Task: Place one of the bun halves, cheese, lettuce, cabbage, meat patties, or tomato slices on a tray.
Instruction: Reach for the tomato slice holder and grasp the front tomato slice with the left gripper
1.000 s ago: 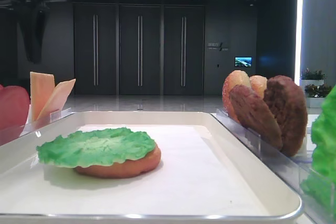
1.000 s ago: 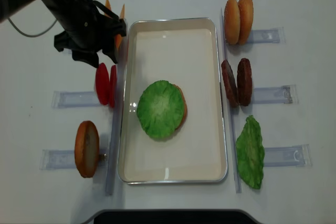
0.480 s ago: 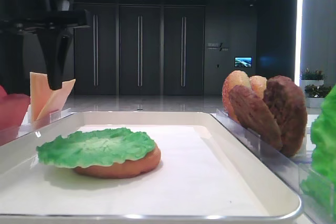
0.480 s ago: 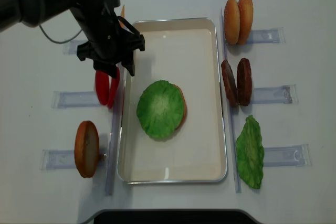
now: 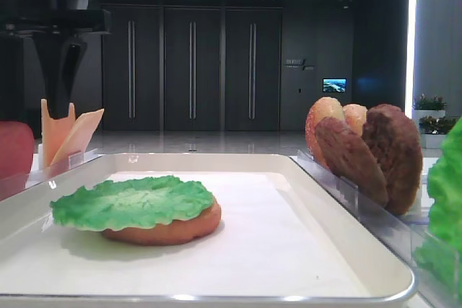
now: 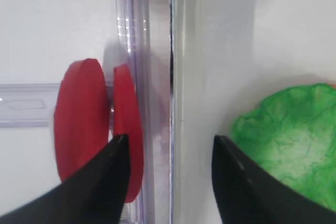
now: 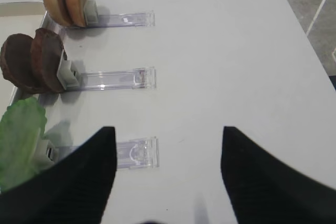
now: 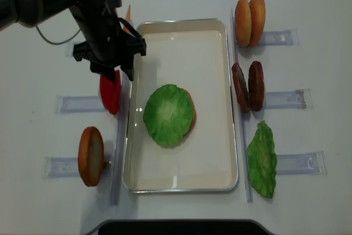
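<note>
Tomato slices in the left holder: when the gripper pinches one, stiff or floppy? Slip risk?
Probably stiff: both tomato slices stand on edge in the clear holder without sagging. Possibly slippery, since their red faces look smooth. Standing upright, the neighbour may tip if the open left gripper bumps it.

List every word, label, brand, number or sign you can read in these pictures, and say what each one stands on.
Wall sign beside the dark doors in the high exterior view: white lettering, too small and blurred to read.
Small lit screen on the same wall: shows a picture, no readable text.
Tray, clear holders, food pieces and both grippers: no lettering visible.
Nothing can be quoted.
</note>
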`<control>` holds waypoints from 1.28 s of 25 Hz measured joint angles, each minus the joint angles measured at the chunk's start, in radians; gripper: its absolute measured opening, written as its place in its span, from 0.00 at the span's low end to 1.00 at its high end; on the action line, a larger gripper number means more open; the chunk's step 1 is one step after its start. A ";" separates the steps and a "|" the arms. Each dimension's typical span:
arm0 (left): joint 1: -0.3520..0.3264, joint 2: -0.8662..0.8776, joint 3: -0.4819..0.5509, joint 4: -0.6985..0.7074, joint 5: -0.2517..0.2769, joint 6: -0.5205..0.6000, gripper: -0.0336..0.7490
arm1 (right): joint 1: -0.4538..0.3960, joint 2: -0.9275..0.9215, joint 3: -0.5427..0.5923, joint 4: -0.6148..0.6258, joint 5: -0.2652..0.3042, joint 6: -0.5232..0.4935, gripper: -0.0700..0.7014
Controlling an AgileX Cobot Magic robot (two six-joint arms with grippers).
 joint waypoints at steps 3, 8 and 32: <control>0.000 -0.001 0.000 -0.005 0.005 0.009 0.55 | 0.000 0.000 0.000 0.000 0.000 0.000 0.63; 0.001 -0.003 0.001 -0.036 0.005 0.023 0.55 | 0.000 0.000 0.000 0.000 0.000 0.000 0.63; 0.002 -0.041 -0.020 -0.022 0.062 0.037 0.55 | 0.000 0.000 0.000 0.000 0.000 0.000 0.63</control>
